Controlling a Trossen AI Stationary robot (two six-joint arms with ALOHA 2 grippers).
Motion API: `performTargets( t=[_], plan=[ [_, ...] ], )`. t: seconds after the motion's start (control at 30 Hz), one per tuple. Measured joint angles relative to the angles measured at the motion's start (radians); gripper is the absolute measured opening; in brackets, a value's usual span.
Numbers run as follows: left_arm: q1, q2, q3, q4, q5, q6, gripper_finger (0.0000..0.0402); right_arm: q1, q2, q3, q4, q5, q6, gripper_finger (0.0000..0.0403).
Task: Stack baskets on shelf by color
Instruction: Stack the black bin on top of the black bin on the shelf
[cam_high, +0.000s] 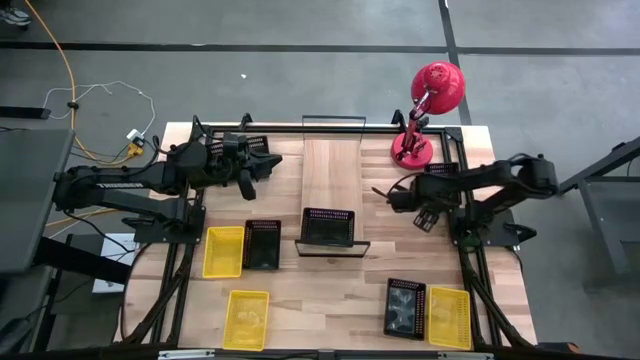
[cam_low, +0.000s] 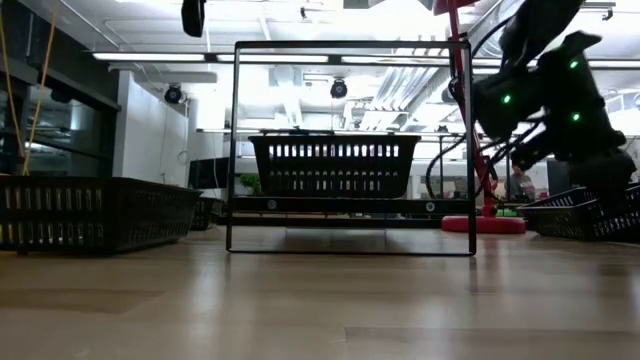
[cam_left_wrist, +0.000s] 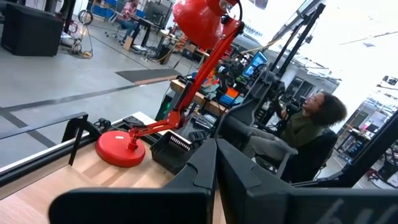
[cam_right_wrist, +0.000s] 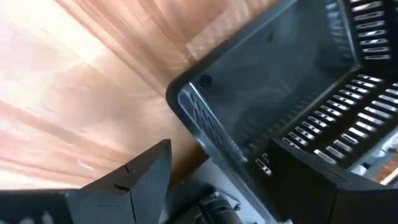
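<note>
The right hand (cam_high: 425, 215) is positioned over a black basket at the far right of the surface (cam_high: 330, 300), just in front of the red lamp (cam_high: 428, 110). In the right wrist view its two fingers are spread apart on either side of the corner rim of that black basket (cam_right_wrist: 280, 87); nothing is yet gripped. The left hand (cam_high: 250, 172) is held above the far left of the surface beside another black basket (cam_high: 257, 145); its fingers are closed.

The baskets are judged to be light, thin-walled plastic, slightly flexible and smooth, so a hold on the rim or across one slotted short wall is advised, with moderate pressure to prevent slipping or bending.

On the shelf (cam_high: 330, 175), one black basket (cam_high: 329, 226) is already set at its near end; it appears empty in the low view. On the surface, a yellow basket (cam_high: 224, 251) lies touching a black one (cam_high: 263, 245) at near left, a second yellow basket (cam_high: 247, 320) sits nearer the front edge, and at near right a black basket (cam_high: 405, 306) lies beside a yellow one (cam_high: 449, 317). No contents can be made out in any of them.
</note>
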Motion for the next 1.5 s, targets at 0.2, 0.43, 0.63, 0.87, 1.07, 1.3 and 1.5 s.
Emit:
performTargets(
  t=[0.2, 0.43, 0.63, 0.87, 1.07, 1.3, 1.5],
  plan=[
    [0.0, 0.0, 0.0, 0.0, 0.0, 0.003, 0.0, -0.032, 0.065, 0.0, -0.002, -0.002, -0.104, 0.0185],
    [0.0, 0.0, 0.0, -0.002, 0.0, 0.003, 0.0, -0.005, 0.038, 0.07, -0.104, -0.003, -0.184, 0.0014],
    [0.0, 0.0, 0.0, -0.005, 0.003, 0.003, 0.0, 0.03, -0.037, 0.25, -0.244, -0.127, -0.237, 0.0004],
    [0.0, 0.0, 0.0, -0.006, 0.004, 0.003, 0.0, 0.108, -0.139, 0.536, -0.287, -0.528, -0.4, 0.0003],
    [0.0, 0.0, 0.001, -0.007, 0.005, 0.018, 0.0, 0.253, -0.164, 0.795, -0.295, -0.594, -0.636, 0.0002],
    [0.0, 0.0, 0.001, -0.007, 0.005, 0.018, 0.0, 0.315, -0.08, 0.989, -0.271, -0.355, -1.018, 0.0001],
    [0.0, 0.0, 0.001, 0.001, 0.018, 0.018, 0.0, 0.267, 0.066, 1.066, -0.208, -0.182, -1.407, 0.0001]
  ],
)
